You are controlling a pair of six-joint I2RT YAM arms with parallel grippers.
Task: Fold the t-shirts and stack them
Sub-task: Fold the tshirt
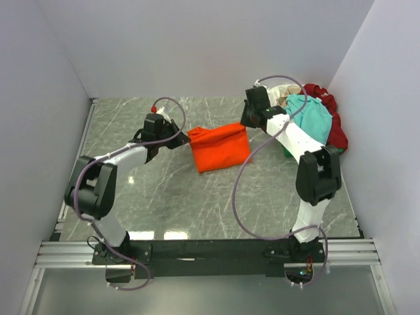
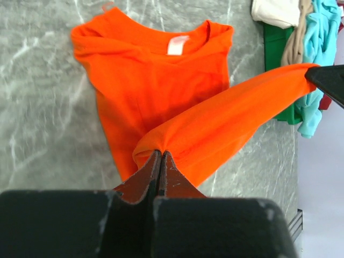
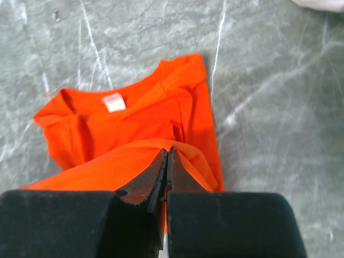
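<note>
A bright orange t-shirt (image 1: 218, 147) lies partly folded in the middle of the table, its white neck label (image 2: 178, 45) facing up. My left gripper (image 2: 160, 152) is shut on the shirt's raised edge at its left corner. My right gripper (image 3: 166, 151) is shut on the same raised edge at the right corner, so the orange cloth (image 2: 236, 107) stretches taut between the two, lifted above the rest of the shirt. In the top view the left gripper (image 1: 178, 136) and right gripper (image 1: 245, 122) flank the shirt's far side.
A heap of other t-shirts sits at the back right against the wall: teal (image 1: 310, 117), dark red (image 1: 335, 125), cream (image 1: 283, 90) and a bit of green (image 2: 279, 48). The marble table (image 1: 164, 190) is walled in by white panels.
</note>
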